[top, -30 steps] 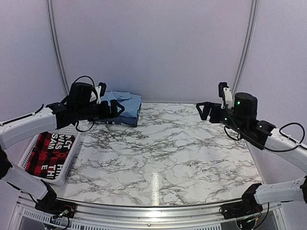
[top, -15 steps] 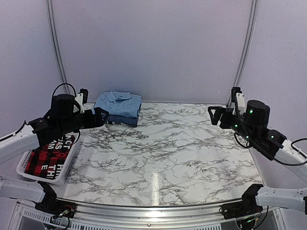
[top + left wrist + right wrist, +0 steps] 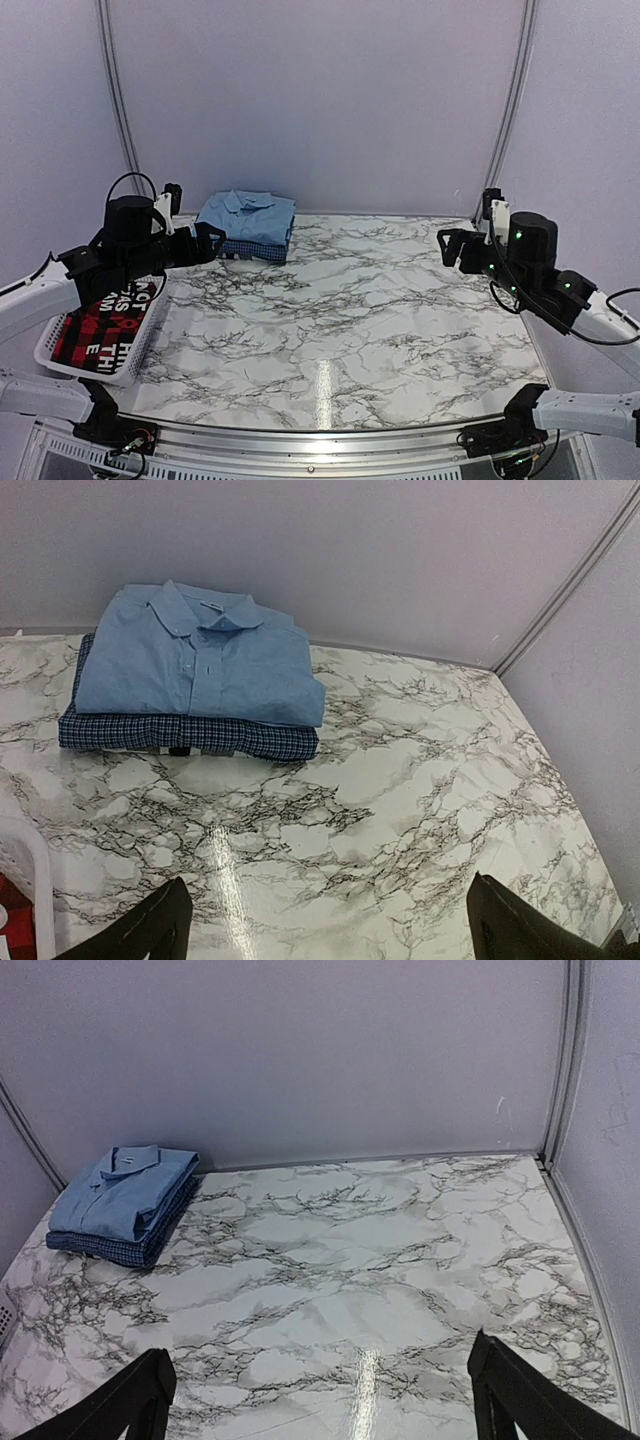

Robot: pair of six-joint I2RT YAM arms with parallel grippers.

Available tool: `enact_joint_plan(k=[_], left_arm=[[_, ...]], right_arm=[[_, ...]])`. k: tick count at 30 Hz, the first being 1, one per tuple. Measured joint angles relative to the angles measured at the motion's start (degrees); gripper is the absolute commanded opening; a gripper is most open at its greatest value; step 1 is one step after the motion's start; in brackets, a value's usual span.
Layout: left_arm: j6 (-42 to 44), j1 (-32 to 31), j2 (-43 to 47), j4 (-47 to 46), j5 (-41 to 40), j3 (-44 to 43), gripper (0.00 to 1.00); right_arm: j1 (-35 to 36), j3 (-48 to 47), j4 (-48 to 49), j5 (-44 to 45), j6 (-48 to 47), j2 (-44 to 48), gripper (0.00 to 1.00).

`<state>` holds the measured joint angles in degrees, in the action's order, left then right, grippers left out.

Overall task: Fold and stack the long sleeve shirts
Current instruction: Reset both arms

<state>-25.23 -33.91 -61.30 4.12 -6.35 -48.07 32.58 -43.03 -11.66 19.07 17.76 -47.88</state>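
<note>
The long sleeve shirts lie folded in one stack at the back left of the marble table. The plain light blue shirt (image 3: 248,213) (image 3: 195,665) (image 3: 115,1192) rests collar-up on the dark blue checked shirt (image 3: 256,250) (image 3: 190,736) (image 3: 128,1250). My left gripper (image 3: 207,243) (image 3: 325,900) hovers open just left of and in front of the stack, holding nothing. Over the right side of the table, my right gripper (image 3: 447,247) (image 3: 320,1355) is open too and far from the shirts.
A white basket (image 3: 128,372) (image 3: 22,852) stands at the table's left edge, under my left arm, with a red-and-black lettered garment (image 3: 98,322) inside. Lilac walls close the back and both sides.
My left gripper has pulled back leftward off the stack, leaving the shirts uncovered. The right gripper has drawn back to the right. Both have hardly moved in the last half second.
</note>
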Motion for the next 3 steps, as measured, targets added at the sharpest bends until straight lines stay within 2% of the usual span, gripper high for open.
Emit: enact_joint_plan(k=[3], left_arm=[[0.0, 0.0, 0.0, 0.0, 0.0, 0.0, 0.99]], right_arm=[[0.0, 0.0, 0.0, 0.2, 0.0, 0.0, 0.99]])
